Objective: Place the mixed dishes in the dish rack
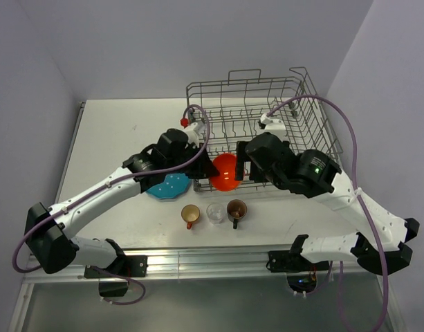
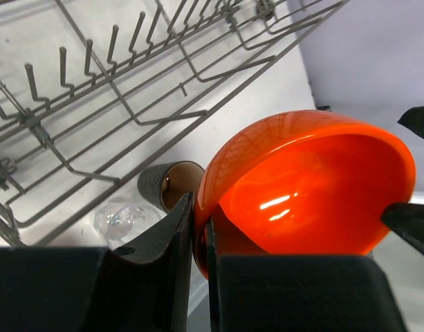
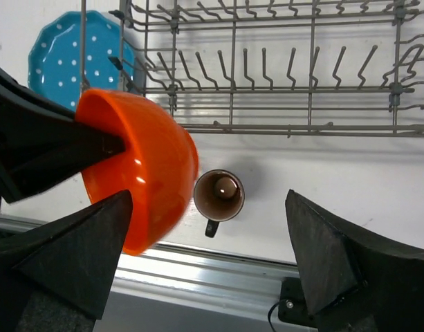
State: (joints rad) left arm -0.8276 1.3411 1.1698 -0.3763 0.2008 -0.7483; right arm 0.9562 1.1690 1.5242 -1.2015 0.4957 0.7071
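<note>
Well, the left gripper [image 2: 200, 228] is pinched narrow on the rim of the orange-red bowl [image 2: 308, 187], one finger inside the lip and one outside. It holds the bowl off the desk [image 1: 115, 131], tipped onto its side. From above, the bowl hangs at the near wall of the dish rack [image 1: 256, 131], toward the left end of that side, and between the two arms' heads.

The right gripper [image 3: 209, 197] faces the bowl from the right with its jaws spread wide. In its own wrist view the bowl sits over toward one finger, with open air between it and the other. Whether that nearer finger touches the bowl, I cannot tell.

The teal white-dotted scalloped plate [image 1: 169, 187] lies flat on the desk just left of the bowl, by the rack's near left corner and partly under the left arm. Nearer the arms' bases, three smaller pieces stand upright in a short row, close together. The small orange cup [image 1: 190, 214] is on the left, the small clear glass [image 1: 215, 212] is in the middle, and the dark brown mug [image 1: 236, 209] is on the right, its handle pointing to the near side.

The rack sits toward the far right of the desk, its upright tines in rows.
</note>
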